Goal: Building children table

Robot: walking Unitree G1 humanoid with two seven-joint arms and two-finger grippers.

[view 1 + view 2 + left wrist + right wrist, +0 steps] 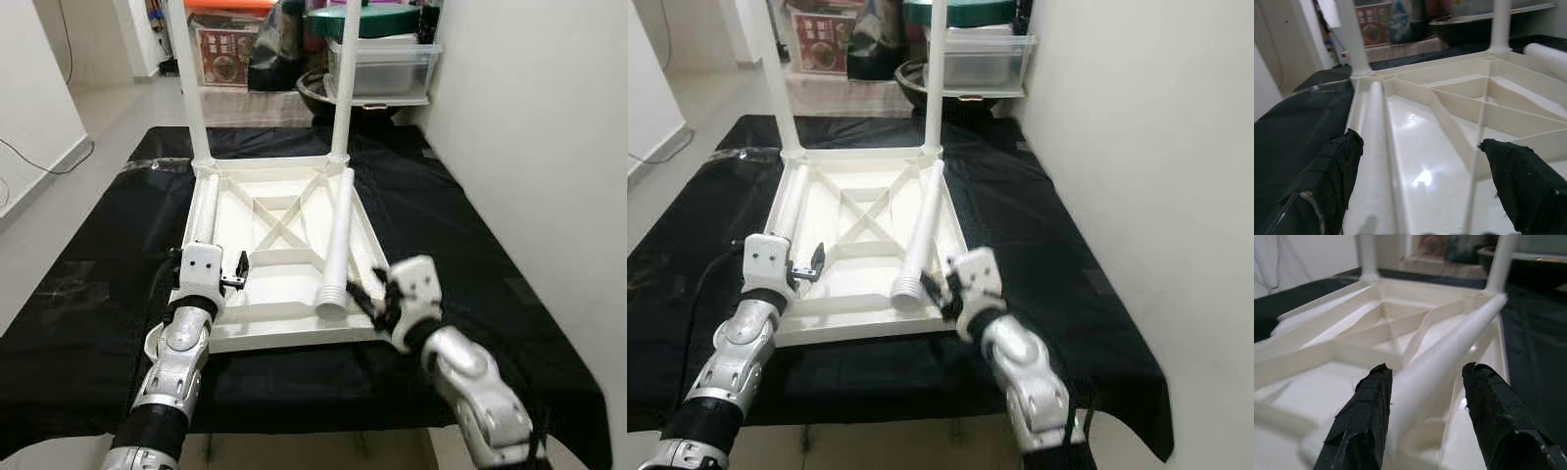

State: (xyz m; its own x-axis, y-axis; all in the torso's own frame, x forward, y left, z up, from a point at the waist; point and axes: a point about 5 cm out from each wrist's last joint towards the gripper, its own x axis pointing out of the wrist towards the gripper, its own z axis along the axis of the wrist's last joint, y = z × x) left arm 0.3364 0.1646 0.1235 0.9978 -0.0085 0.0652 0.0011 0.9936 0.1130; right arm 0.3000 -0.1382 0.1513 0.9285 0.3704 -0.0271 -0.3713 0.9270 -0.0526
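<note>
Black cloth covers the platform where an upturned white tabletop (279, 264) lies, two legs already upright. Right gripper (1425, 401), fingers spread, is just right of a loose leg (338, 245); left gripper (230, 274), also spread, sits over another loose leg (204, 213), holding nothing.

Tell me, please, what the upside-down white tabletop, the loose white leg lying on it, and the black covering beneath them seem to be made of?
Upside-down white tabletop: probably moulded plastic, glossy; ribbed underside, bright glints.
Loose white leg: likely the same plastic; smooth tube with a ridged, seemingly threaded end.
Black covering: seems thin plastic sheeting; wrinkles with a faint sheen, though cloth cannot be ruled out.
</note>
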